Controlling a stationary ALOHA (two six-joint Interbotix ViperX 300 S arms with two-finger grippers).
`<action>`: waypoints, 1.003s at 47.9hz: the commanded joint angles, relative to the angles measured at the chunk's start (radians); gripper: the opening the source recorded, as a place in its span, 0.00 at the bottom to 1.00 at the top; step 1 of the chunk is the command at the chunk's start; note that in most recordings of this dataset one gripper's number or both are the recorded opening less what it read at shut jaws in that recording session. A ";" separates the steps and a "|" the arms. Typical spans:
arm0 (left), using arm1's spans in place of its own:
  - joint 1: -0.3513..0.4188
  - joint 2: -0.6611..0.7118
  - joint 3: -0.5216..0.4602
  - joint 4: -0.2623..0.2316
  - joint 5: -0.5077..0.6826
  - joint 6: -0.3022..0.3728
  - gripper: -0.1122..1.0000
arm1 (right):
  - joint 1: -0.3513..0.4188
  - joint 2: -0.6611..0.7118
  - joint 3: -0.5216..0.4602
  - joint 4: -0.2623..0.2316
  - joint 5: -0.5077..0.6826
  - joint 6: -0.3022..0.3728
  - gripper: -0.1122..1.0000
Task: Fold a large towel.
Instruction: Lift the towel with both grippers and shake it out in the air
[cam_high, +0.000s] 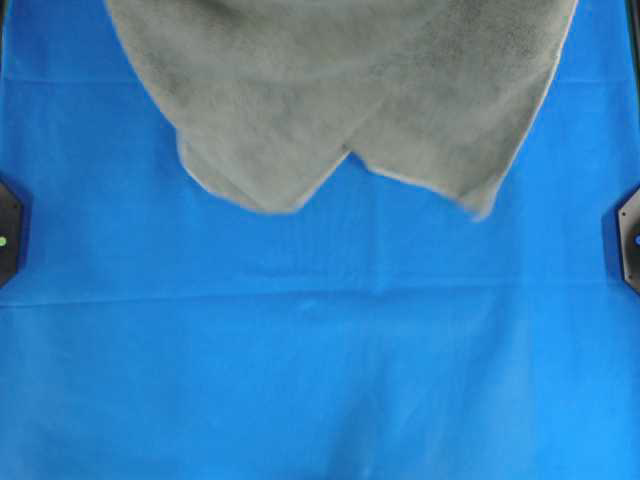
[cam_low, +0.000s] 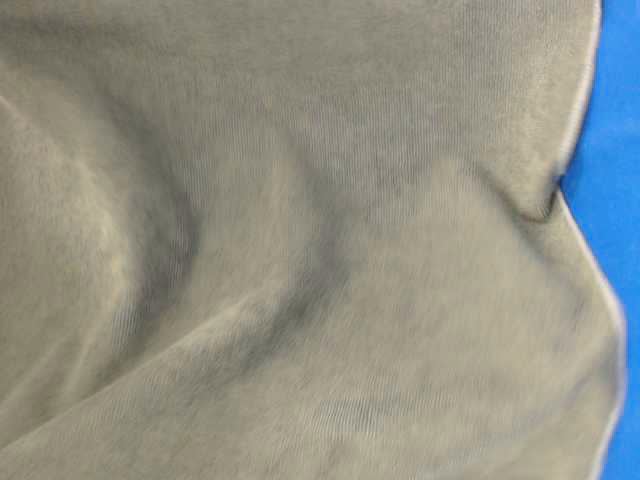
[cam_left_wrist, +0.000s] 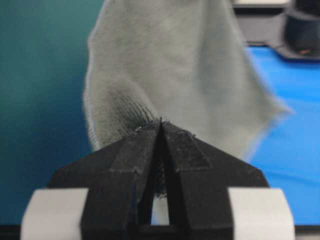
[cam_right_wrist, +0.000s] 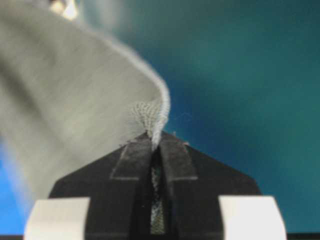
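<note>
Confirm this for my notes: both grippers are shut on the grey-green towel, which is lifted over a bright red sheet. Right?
Not quite. The sheet is bright blue, not red, as the overhead view shows. The rest holds: the left gripper and the right gripper are each shut on the towel, seen in the wrist views, and the towel hangs lifted over the sheet.

L claw (cam_left_wrist: 161, 125): closed, pinching towel (cam_left_wrist: 165, 65) | R claw (cam_right_wrist: 155, 137): closed, pinching towel hem
</note>
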 joint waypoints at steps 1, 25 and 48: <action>-0.078 -0.011 -0.055 -0.015 0.104 -0.152 0.11 | 0.118 0.008 -0.066 0.060 0.117 0.003 0.11; -0.764 -0.011 -0.167 0.048 0.147 -0.632 0.11 | 0.742 0.005 -0.129 0.078 0.028 0.058 0.11; -0.640 0.098 -0.245 0.060 0.295 -0.638 0.11 | 0.657 0.008 -0.098 0.008 0.043 0.120 0.11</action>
